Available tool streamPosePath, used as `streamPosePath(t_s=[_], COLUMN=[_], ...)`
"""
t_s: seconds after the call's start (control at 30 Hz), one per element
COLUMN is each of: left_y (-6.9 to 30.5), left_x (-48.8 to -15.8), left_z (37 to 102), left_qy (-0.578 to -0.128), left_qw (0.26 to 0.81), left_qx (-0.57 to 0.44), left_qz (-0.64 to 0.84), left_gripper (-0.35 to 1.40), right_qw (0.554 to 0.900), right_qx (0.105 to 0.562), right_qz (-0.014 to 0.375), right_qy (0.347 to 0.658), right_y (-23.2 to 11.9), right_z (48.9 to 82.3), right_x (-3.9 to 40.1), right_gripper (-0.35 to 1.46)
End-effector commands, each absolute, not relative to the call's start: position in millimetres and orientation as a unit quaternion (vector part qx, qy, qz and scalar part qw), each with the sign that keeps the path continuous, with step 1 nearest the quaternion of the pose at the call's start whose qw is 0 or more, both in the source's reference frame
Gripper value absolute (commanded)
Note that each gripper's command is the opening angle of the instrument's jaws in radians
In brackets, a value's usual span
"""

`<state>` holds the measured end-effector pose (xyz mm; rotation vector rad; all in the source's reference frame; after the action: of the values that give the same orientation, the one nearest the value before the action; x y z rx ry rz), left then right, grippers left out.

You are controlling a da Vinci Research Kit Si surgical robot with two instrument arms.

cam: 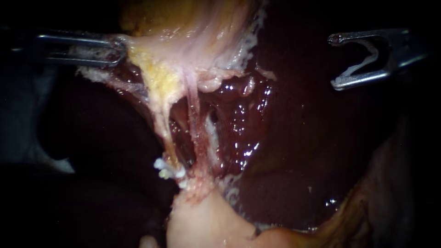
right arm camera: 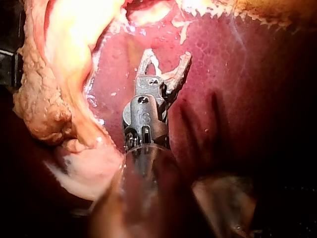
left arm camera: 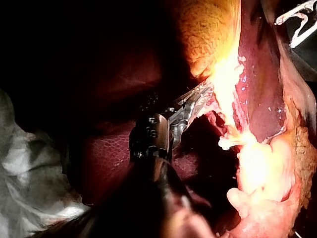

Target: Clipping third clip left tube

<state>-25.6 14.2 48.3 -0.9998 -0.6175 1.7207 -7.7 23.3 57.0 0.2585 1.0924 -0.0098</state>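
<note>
The left instrument (cam: 120, 49) clenches its jaws on pale tissue (cam: 138, 53) at the edge of the gallbladder (cam: 197, 27). The left tube (cam: 160, 124) begins just beside those jaws and runs away from them to the placed clips (cam: 167, 172) at its far end, with a second, pinker tube (cam: 193, 115) close alongside. Only the endoscope view shows these clips clearly. The right instrument (cam: 334, 62) hangs over the liver (cam: 298, 138), well apart from both tubes. Its jaws are spread wide yet cradle an open clip (cam: 373, 59) that touches both. The left wrist view shows the left jaws' bite (left arm camera: 204, 95) close up, with the right instrument (left arm camera: 297, 20) far ahead. The right wrist view shows the open clip (right arm camera: 154, 60) seated between the right jaws (right arm camera: 167, 54), with bare liver (right arm camera: 237, 99) beneath.
</note>
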Motion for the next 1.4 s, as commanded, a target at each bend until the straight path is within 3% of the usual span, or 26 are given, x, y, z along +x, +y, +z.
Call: streamPosePath(t_s=[0.03, 0.47, 0.73, 0.93, 1.4], left_y=[14.2, 14.0, 13.8, 13.8, 13.5], left_x=[-25.7, -26.0, -26.2, -26.2, -26.6], left_z=[48.3, 48.3, 48.1, 48.0, 47.9], left_qy=[-0.256, -0.254, -0.254, -0.252, -0.251], left_qw=[0.505, 0.506, 0.507, 0.505, 0.506], left_qx=[-0.414, -0.414, -0.414, -0.415, -0.414], left_qz=[0.713, 0.713, 0.712, 0.714, 0.714], left_gripper=[-0.35, -0.35, -0.35, -0.35, -0.35], right_qw=[0.846, 0.829, 0.818, 0.806, 0.787], right_qx=[0.124, 0.143, 0.192, 0.238, 0.278], right_qz=[-0.005, -0.021, 0.015, 0.057, 0.071], right_qy=[0.519, 0.540, 0.543, 0.539, 0.546], right_y=[23.2, 19.2, 15.5, 12.7, 10.0], right_z=[56.8, 54.0, 53.4, 54.3, 58.2], right_x=[-7.5, -1.6, 4.1, 8.6, 14.5], right_gripper=[0.50, 0.50, 0.50, 0.50, 0.48])
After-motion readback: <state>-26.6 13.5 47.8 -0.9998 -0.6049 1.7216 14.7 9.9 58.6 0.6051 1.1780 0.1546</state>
